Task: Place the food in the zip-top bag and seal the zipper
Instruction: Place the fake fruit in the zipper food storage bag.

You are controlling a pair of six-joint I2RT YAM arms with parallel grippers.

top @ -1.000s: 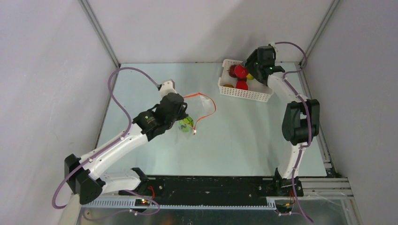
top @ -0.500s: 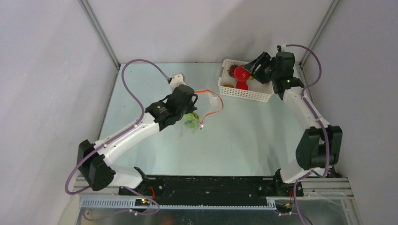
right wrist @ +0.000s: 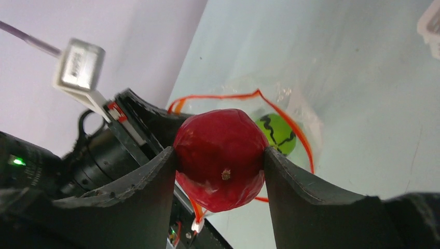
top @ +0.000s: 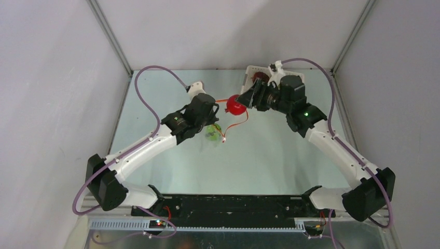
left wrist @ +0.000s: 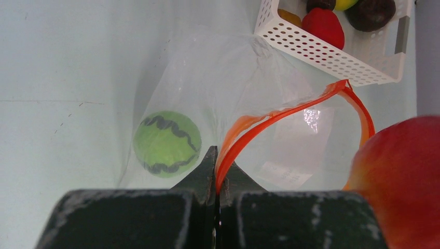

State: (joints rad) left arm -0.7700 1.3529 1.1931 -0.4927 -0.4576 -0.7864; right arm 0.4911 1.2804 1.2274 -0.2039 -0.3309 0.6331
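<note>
Red fruit (right wrist: 218,150) is no longer at the far-right basket (left wrist: 332,57): it's clamped in the right gripper (top: 241,102) and held over the zip-top bag (left wrist: 233,88). The zipper (left wrist: 290,106) is pinched by the closed left gripper (left wrist: 216,176). 1 green fruit (left wrist: 166,143) is already bagged, so a drop is probably next.

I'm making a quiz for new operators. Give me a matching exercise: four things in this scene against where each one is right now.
1 red fruit
2 green striped fruit
3 zipper
4 dark maroon fruit

A in the white basket
B inside the zip-top bag
C pinched by the left gripper
D between the fingers of the right gripper

Pairs: 1-D, 2-B, 3-C, 4-A
</note>
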